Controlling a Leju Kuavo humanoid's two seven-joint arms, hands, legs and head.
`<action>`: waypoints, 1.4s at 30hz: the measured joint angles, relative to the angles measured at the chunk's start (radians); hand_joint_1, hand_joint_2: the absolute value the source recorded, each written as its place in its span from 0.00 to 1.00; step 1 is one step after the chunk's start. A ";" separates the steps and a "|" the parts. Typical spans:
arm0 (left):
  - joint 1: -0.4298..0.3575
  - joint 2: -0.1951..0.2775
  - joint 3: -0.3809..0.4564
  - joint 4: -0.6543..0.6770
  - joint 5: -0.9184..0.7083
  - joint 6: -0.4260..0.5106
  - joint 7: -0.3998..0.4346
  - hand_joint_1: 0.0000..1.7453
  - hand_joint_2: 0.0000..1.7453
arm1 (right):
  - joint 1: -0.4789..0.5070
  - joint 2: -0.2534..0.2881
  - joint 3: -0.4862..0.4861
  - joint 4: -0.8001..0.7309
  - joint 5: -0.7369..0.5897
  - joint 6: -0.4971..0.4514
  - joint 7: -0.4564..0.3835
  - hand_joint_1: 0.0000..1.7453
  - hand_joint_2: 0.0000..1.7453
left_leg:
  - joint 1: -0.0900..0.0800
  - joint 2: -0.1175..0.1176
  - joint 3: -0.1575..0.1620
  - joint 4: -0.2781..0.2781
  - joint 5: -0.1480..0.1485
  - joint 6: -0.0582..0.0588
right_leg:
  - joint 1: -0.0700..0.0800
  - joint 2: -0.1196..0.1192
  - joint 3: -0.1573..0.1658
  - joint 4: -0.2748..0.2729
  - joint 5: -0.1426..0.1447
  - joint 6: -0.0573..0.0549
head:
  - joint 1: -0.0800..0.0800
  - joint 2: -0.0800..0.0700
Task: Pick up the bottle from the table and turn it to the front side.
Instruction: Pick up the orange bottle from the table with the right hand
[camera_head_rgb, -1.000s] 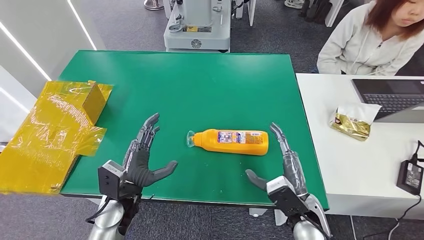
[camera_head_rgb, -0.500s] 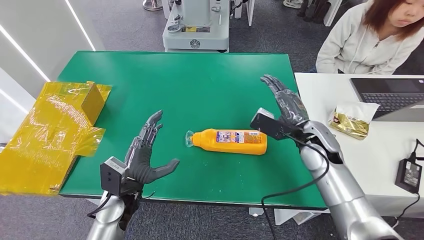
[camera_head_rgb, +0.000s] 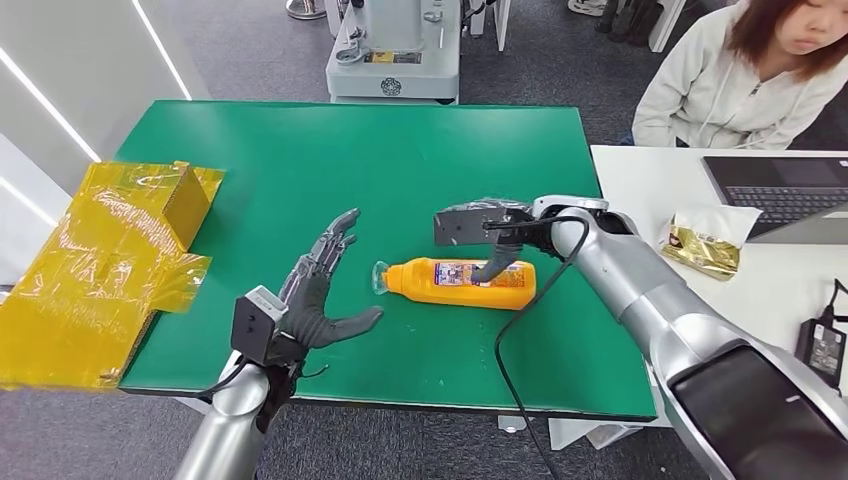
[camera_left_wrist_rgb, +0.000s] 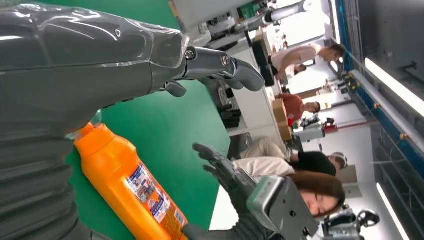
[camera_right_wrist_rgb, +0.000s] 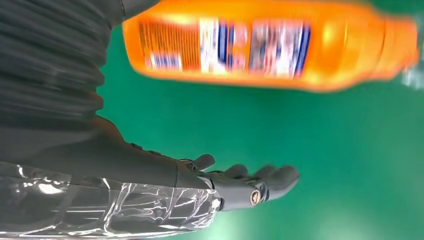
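Orange bottle (camera_head_rgb: 462, 283) partly hidden under right hand (camera_head_rgb: 497, 236), fingers spread; left hand (camera_head_rgb: 318, 296) spread.

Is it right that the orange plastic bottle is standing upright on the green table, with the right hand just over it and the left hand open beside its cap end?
Not quite: the orange plastic bottle lies on its side on the green table, as the head view shows. The rest holds: the right hand is just over it and the left hand is open beside its cap end.
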 joint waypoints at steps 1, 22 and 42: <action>-0.009 0.000 -0.004 0.007 0.004 -0.001 0.004 0.00 1.00 | -0.011 0.007 0.016 0.010 -0.019 0.028 0.011 0.00 1.00 | 0.000 0.000 0.000 0.000 0.000 0.000 | 0.000 0.000 0.000 0.000 0.000 0.000 | 0.000 0.000; -0.041 0.002 -0.012 0.056 0.056 0.055 0.016 0.00 1.00 | -0.063 0.048 0.370 0.071 -0.084 -0.009 -0.001 0.00 1.00 | 0.000 0.000 0.000 0.000 0.000 0.000 | 0.000 0.000 0.000 0.000 0.000 0.000 | 0.000 0.000; 0.071 0.001 0.012 -0.002 -0.095 0.178 0.005 0.00 1.00 | -0.070 0.021 0.622 0.020 -0.044 -0.168 -0.001 0.00 1.00 | 0.000 0.000 0.001 0.000 0.000 0.000 | 0.000 0.001 0.000 0.000 0.000 0.000 | 0.000 0.000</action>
